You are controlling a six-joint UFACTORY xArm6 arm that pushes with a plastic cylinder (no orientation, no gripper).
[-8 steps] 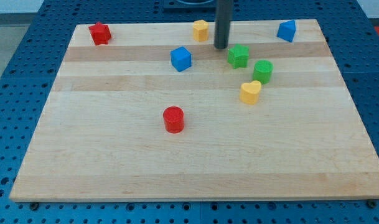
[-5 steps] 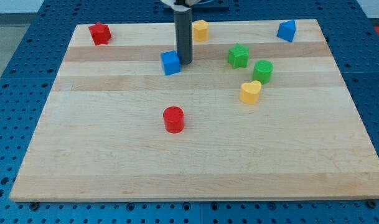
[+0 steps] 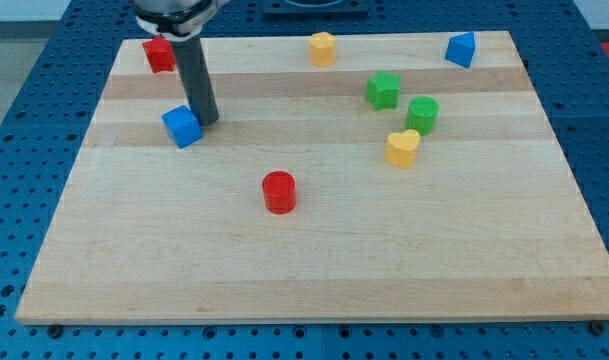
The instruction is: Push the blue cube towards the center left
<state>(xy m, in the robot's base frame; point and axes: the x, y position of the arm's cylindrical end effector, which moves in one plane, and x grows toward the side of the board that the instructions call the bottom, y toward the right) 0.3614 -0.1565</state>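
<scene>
The blue cube sits on the wooden board at the view's left, a little above mid-height. My tip rests against the cube's right side, just up and to its right. The dark rod rises from there towards the view's top left.
A red star-like block lies at the top left, partly behind the rod. A yellow block is at top centre, a blue block at top right. A green star, green cylinder and yellow heart cluster right. A red cylinder sits mid-board.
My tip swept from the top centre leftwards and slightly down, met the blue cube and pushed it left across the board. The other blocks stayed put.
</scene>
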